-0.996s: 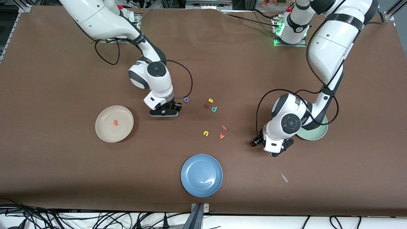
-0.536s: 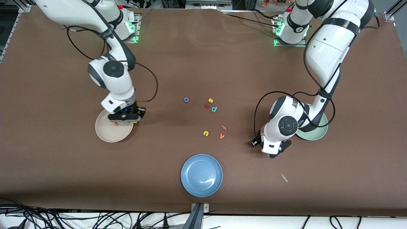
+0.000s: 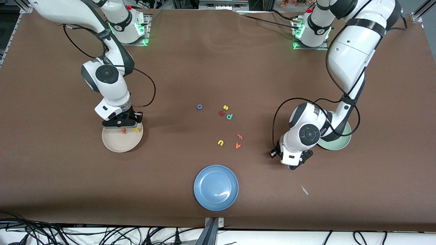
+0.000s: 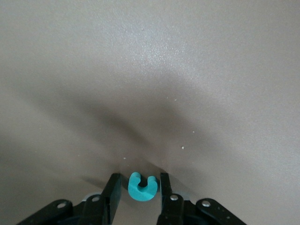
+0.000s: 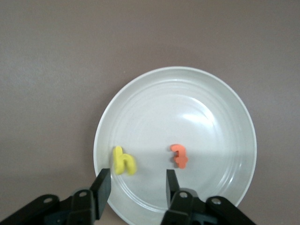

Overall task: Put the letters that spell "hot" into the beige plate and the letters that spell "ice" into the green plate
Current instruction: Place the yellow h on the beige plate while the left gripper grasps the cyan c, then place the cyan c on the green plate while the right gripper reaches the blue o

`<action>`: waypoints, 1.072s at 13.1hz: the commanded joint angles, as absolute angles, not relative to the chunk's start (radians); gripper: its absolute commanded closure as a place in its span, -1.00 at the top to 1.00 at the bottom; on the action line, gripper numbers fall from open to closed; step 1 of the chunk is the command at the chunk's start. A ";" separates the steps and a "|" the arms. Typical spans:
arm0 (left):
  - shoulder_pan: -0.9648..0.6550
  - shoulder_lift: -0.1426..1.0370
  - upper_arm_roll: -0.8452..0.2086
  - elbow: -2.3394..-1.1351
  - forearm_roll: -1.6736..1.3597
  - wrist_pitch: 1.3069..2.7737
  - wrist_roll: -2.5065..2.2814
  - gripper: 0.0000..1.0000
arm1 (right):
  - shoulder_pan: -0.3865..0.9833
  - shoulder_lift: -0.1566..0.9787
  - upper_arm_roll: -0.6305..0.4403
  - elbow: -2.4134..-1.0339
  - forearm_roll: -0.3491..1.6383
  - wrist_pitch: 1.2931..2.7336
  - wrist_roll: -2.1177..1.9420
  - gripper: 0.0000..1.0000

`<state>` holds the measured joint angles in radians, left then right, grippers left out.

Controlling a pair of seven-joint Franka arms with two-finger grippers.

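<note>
Front view, taken from the front edge of the brown table (image 3: pixel 218 51) across to both arms at the far end: the beige plate (image 3: pixel 114 145) is seen at mid-height of the frame, with the right gripper (image 3: pixel 122 123) hung low over its upper rim, so that this edge is covered. Two letters are found on the plate, the orange "t" (image 3: pixel 124 131) and the yellow "h" (image 3: pixel 136 129) just beside it. In the right wrist view the fingers (image 5: pixel 102 185) are shown spread apart with nothing between them.

The blue "o" (image 3: pixel 199 107) is left on the bare table near the middle of the frame, well apart from the plate. Beside it a small cluster is made up of a yellow "s" (image 3: pixel 225 107), a dark red "k" (image 3: pixel 221 113) and a teal "p" (image 3: pixel 230 116). Lower in the frame a yellow "u" (image 3: pixel 220 143), an orange "v" (image 3: pixel 237 146) and a salmon letter (image 3: pixel 240 136) of unreadable shape are scattered. A blue plate (image 3: pixel 216 188) is set at the lower centre.

The left gripper (image 3: pixel 292 166) is lowered to the table beside the green plate (image 3: pixel 342 144), much of which is hidden by the arm. The teal "c" (image 4: pixel 141 186) is seen only in the left wrist view, lying between the half-closed fingers (image 4: pixel 114 192), with a slim gap on each side. A white scrap (image 3: pixel 304 190) is seen lower down.
</note>
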<state>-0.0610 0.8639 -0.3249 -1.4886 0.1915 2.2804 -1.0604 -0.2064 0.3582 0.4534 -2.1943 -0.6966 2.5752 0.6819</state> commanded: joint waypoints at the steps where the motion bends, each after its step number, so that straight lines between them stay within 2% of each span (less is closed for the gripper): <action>1: -0.074 0.877 -0.318 -1.466 0.225 2.278 -1.086 -0.49 | -0.227 0.337 0.471 -2.220 -0.698 2.576 0.678 0.41; 3: -0.074 0.874 -0.318 -1.466 0.225 2.272 -1.086 -0.55 | -0.226 0.341 0.476 -2.217 -0.669 2.574 0.680 0.42; 6: -0.057 0.850 -0.319 -1.466 0.227 2.249 -1.078 -0.61 | -0.222 0.344 0.558 -2.203 -0.447 2.568 0.684 0.57; 9: 0.010 0.775 -0.362 -1.466 0.212 2.062 -0.999 -0.60 | -0.190 0.383 0.639 -2.166 -0.380 2.569 0.863 0.60; 12: 0.142 0.700 -0.445 -1.483 0.186 1.897 -0.855 -0.58 | -0.083 0.420 0.641 -2.132 -0.380 2.571 1.061 0.60; 14: 0.204 0.670 -0.449 -1.492 0.187 1.788 -0.717 -0.59 | -0.032 0.448 0.641 -2.126 -0.397 2.582 1.152 0.62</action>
